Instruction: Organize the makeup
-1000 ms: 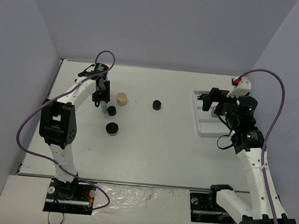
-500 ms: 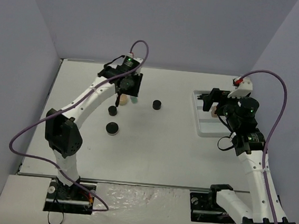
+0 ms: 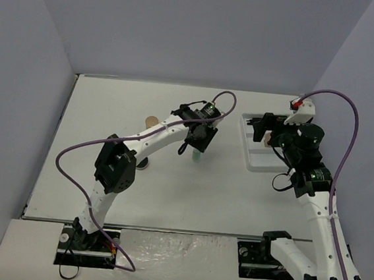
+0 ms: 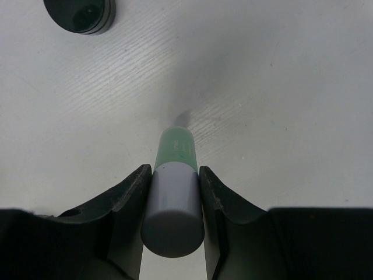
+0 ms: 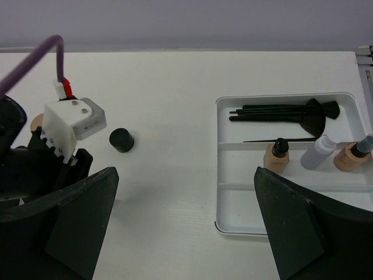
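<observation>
My left gripper (image 3: 197,146) (image 4: 172,175) is shut on a green bottle (image 3: 196,158) (image 4: 175,146), gripping its grey cap. It hangs over the middle of the table, bottle pointing down. A round black jar (image 4: 80,11) (image 5: 121,140) stands just beyond it. Further left are a tan jar (image 3: 151,120) and another black jar (image 3: 143,165), half hidden under the arm. My right gripper (image 3: 262,126) (image 5: 186,233) is open and empty at the left side of the white tray (image 3: 254,161) (image 5: 217,192). The tray holds black brushes (image 5: 285,109), two tan bottles (image 5: 276,154) and a clear-grey bottle (image 5: 317,153).
The left arm (image 3: 154,135) stretches across the table from its base to the middle, its purple cable (image 3: 80,153) looping over the near left. Grey walls close in the table on three sides. The tray's nearest compartment (image 5: 262,207) has nothing in it.
The left arm has swung from the far left of the table to the middle, carrying the green bottle with it. The right arm has hardly moved.
</observation>
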### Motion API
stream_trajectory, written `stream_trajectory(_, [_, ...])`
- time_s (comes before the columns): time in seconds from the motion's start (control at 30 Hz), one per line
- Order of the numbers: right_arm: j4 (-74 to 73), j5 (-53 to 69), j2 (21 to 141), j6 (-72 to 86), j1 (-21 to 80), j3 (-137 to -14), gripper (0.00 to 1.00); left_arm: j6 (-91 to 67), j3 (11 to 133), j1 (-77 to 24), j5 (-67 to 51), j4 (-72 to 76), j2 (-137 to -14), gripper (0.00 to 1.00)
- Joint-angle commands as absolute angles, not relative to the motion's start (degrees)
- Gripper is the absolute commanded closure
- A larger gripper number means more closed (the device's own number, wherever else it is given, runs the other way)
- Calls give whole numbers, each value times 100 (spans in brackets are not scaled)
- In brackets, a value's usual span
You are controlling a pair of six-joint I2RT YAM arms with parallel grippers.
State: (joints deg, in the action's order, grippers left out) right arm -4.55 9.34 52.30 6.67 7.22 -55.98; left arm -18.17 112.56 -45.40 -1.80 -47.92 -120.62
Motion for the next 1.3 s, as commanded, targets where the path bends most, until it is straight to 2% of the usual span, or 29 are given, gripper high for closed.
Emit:
stream_trajectory(0.0, [-210, 938, 5142, 589, 764, -5593, 0, -1748, 11653, -4685, 77, -4791, -11989, 100])
stream_trajectory(0.1, [-228, 949, 5133, 589, 765, -5567, 0, -1781, 11591, -4725, 137, -4735, -12076, 98])
stream_trajectory(0.17, [-240, 943, 5115, 583, 765, -5546, 0, -1807, 11450, -4740, 196, -4638, -12053, 93])
stream_trajectory(0.33, [-264, 932, 5089, 571, 765, -5499, 0, -1875, 11116, -4746, 216, -4412, -11947, 68])
stream_trajectory(0.7, [-264, 1041, 5115, 571, 766, -5493, 0, -1978, 10687, -4737, 328, -4167, -11588, 36])
stream_trajectory(0.77, [-264, 1111, 5115, 565, 773, -5506, 0, -2006, 10672, -4737, 364, -4175, -11485, 26])
stream_trajectory(0.87, [-256, 1233, 5133, 517, 783, -5556, 0, -2039, 10777, -4737, 404, -4201, -11287, 18])
stream_trajectory(1.1, [-281, 1500, 5199, 382, 817, -5700, 0, -2074, 11094, -4729, 488, -4119, -10415, 9])
stream_trajectory(1.27, [-355, 2005, 5454, 159, 974, -5865, 0, -2193, 10696, -4488, 953, -4047, -9590, 4])
